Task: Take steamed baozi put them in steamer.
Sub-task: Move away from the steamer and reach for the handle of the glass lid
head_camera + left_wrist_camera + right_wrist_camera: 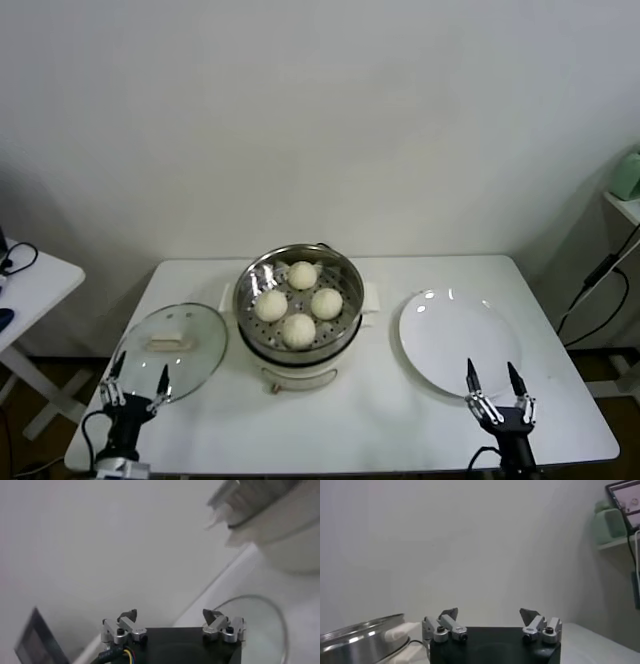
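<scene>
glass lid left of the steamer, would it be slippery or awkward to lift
Probably slippery: the glass lid is smooth, shiny and domed. Lying flat on the table, its thin rim offers little purchase, so the white handle looks the safer grip. Being glass, it is likely fragile.

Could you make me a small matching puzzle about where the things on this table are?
Things:
1. steamed baozi
2. glass lid
3. white plate
4. right end effector

Places:
A. empty, to the right of the steamer
B. flat on the table, to the left of the steamer
C. at the table's near edge, in front of the plate
D. on the perforated tray inside the steamer

Pairs: 1-D, 2-B, 3-A, 4-C
</scene>
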Action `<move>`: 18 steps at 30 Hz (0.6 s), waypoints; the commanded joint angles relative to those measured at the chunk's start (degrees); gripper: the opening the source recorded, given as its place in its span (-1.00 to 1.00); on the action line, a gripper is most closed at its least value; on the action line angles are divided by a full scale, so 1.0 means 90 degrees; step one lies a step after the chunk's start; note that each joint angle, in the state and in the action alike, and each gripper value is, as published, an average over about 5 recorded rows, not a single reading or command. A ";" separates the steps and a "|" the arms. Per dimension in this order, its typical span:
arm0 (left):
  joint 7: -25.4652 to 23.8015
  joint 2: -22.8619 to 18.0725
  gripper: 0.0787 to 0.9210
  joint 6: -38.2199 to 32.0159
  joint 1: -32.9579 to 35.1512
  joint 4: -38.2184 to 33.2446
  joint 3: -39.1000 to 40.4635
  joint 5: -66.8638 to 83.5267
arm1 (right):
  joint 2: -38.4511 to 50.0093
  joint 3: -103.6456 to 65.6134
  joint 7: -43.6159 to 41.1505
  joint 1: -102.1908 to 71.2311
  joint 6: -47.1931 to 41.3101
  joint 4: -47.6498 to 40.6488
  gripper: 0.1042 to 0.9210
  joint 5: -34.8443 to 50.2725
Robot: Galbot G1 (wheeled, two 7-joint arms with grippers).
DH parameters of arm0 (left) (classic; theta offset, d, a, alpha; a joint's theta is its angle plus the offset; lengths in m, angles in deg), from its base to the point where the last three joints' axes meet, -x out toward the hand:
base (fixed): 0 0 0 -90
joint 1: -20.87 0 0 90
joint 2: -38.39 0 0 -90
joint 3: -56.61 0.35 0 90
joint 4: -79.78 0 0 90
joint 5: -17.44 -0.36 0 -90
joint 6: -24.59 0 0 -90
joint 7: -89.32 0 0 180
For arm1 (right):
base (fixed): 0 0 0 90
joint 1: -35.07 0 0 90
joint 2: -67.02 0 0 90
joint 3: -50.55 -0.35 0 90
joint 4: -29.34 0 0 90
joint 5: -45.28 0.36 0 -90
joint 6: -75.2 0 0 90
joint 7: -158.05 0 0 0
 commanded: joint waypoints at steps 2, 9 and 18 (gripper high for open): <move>0.1445 0.0516 0.77 -0.0137 -0.0503 0.1132 -0.0030 -0.3693 | -0.0219 0.0216 0.0018 -0.0148 0.0317 -0.0090 0.76 -0.0047; 0.1276 0.0607 0.77 0.0071 -0.0920 0.1505 -0.0010 -0.4188 | -0.0301 0.0362 0.0056 -0.0149 0.0352 -0.0084 0.76 -0.0092; 0.0832 0.0722 0.77 0.0367 -0.1361 0.1780 0.0083 -0.4138 | -0.0323 0.0393 0.0100 -0.0148 0.0357 -0.0083 0.76 -0.0090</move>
